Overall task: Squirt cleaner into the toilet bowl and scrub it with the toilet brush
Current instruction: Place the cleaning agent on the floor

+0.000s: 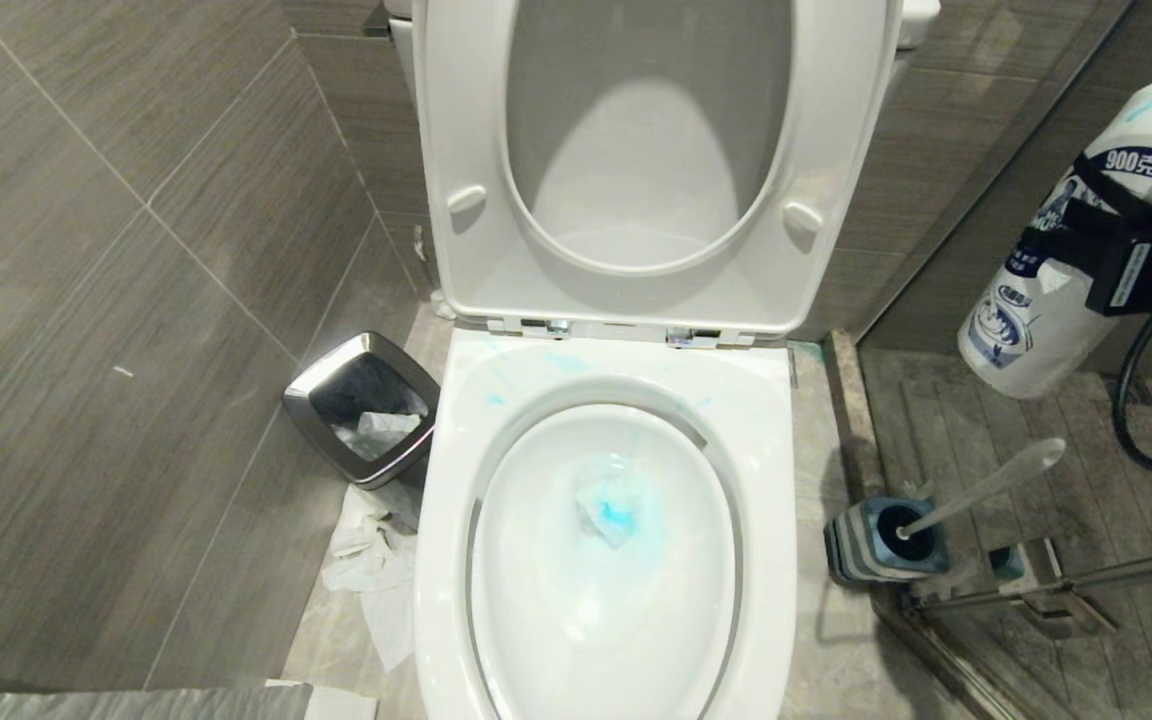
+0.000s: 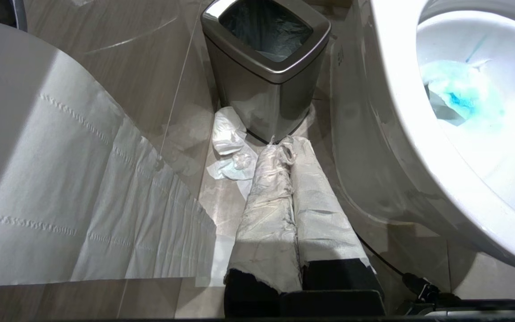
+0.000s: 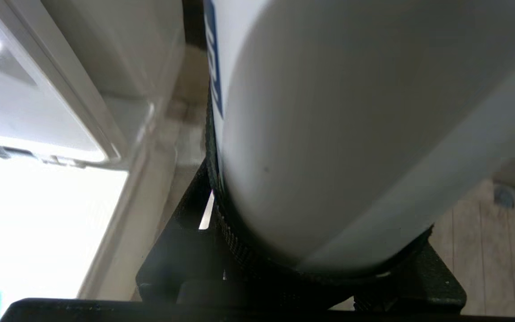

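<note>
While right jaws grip a bottle [image 1: 1056, 270], grey tiles [image 1: 116, 300] flank the toilet bowl [image 1: 766, 560]; left jaws clenched.

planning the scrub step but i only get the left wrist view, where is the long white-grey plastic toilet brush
observer: the toilet brush stands in its square blue-and-grey striped holder on the floor, on the robot's right of the glossy white toilet bowl.
operator: and the right gripper
observer: the right gripper is raised at the far right, closed around a white cleaner bottle with an orange cap.
operator: seat up
observer: yes, the white seat and lid stand upright.
</note>
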Controlling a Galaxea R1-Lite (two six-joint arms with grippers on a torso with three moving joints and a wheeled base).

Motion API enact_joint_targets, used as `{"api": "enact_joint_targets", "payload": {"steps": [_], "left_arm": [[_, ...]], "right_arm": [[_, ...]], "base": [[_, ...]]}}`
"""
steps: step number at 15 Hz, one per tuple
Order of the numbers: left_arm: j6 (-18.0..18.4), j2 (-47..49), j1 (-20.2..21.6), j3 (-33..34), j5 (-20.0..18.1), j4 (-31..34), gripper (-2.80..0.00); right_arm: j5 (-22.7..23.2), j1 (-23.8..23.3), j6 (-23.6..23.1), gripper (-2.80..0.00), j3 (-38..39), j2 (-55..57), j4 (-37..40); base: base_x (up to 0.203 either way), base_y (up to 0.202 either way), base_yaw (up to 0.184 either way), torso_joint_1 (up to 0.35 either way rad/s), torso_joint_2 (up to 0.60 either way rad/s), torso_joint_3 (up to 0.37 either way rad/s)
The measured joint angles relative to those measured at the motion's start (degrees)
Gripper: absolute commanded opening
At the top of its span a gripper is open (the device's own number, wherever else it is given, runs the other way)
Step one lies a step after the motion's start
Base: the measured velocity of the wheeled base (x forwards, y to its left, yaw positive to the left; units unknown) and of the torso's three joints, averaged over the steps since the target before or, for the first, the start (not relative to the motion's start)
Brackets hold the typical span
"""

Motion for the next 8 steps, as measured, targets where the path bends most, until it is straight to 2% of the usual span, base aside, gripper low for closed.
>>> {"api": "enact_joint_targets", "payload": {"steps": [3, 8], "left_arm": [[0.0, 0.0, 0.0, 0.0, 0.0, 0.0, -2.8], [0.1, 0.0, 0.0, 0.0, 0.0, 0.0, -2.8]], "right_arm": [[0.8, -0.3, 0.1, -2.8, 1.2, 1.3, -1.6], [3.2, -1.0, 0.2, -2.8, 6.4, 9.9, -20.4]], "base": [[0.0, 0.0, 0.0, 0.0, 0.0, 0.0], [0.0, 0.0, 0.0, 0.0, 0.0, -0.123]]}}
